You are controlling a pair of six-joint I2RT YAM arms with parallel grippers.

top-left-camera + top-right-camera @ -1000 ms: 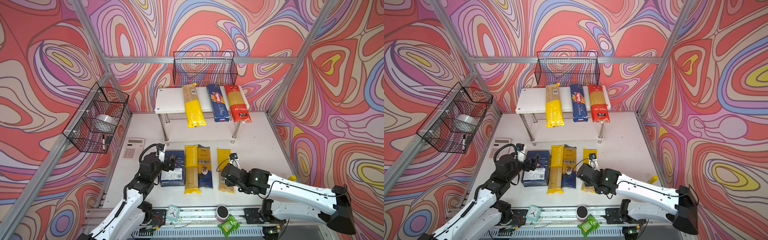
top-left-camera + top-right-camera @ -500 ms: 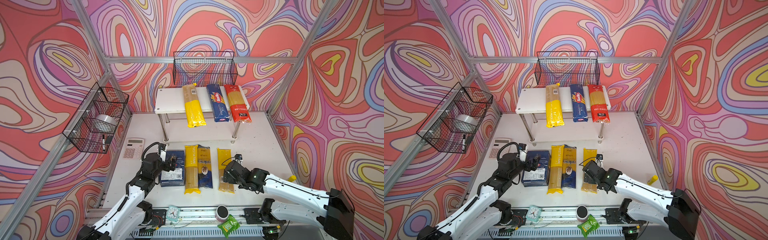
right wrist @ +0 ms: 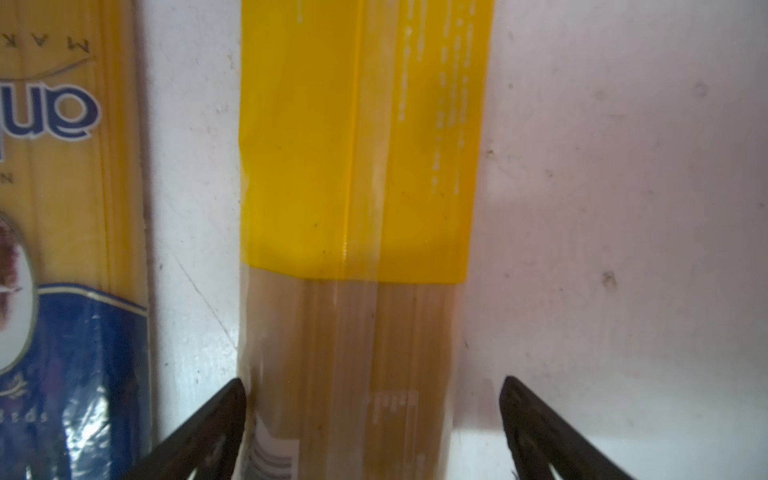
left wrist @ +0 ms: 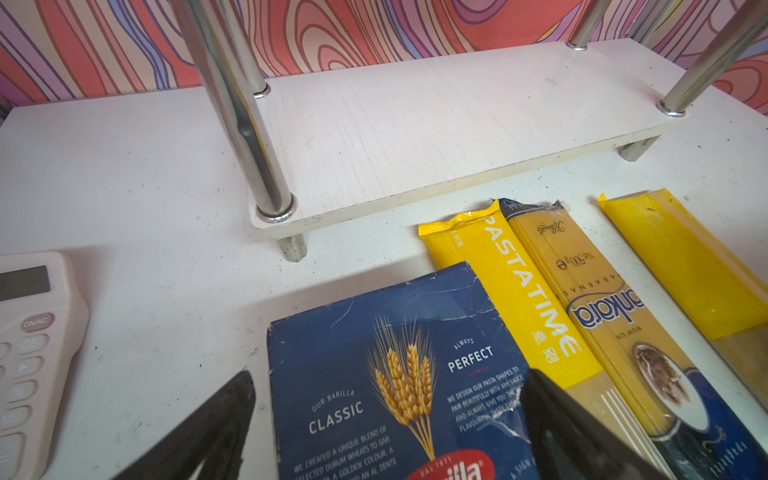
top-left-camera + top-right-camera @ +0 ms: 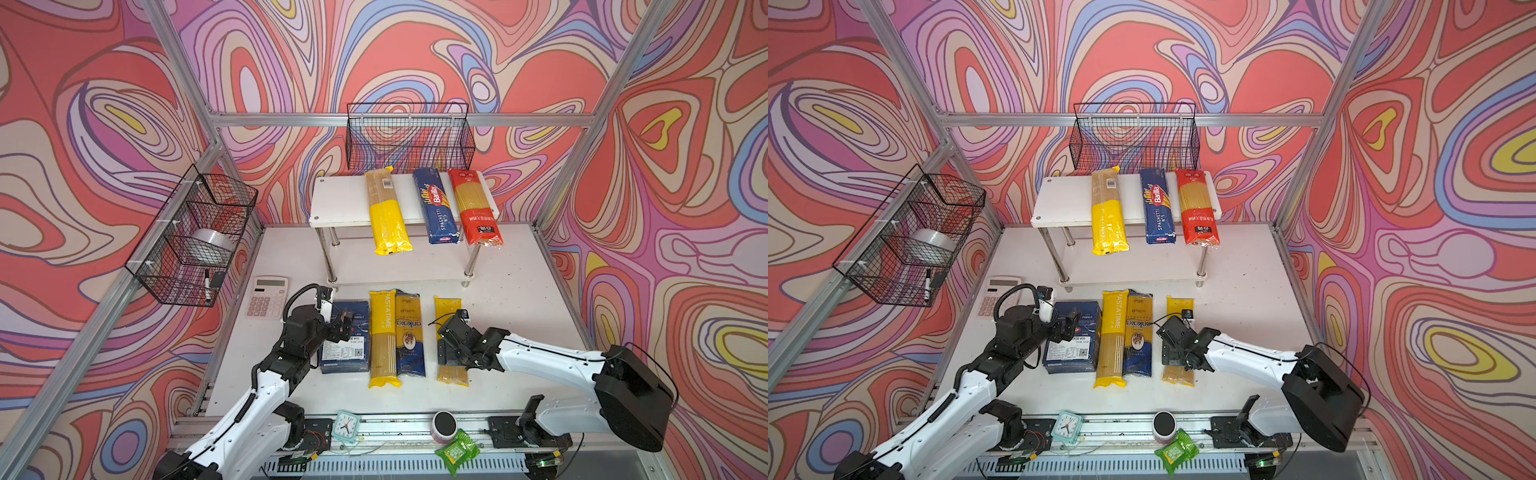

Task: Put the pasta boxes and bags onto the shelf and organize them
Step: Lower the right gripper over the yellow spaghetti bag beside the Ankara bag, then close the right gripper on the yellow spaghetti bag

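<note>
Right gripper point(image 3: 372, 384) being held released, jaws having been spread wider than second ago, straddling clear end of yellow bag point(image 3: 357, 166); bag lying flat on table point(image 3: 623, 208), not yet clamped. Grasp judged being prepared. Left gripper point(image 4: 390, 376) being held released over navy box point(image 4: 332, 353), also on table. Shelf point(image 5: 340, 208) well apart: three packs point(image 5: 436, 208) already being carried on top, lower board point(image 4: 415, 124) being left bare.
</note>
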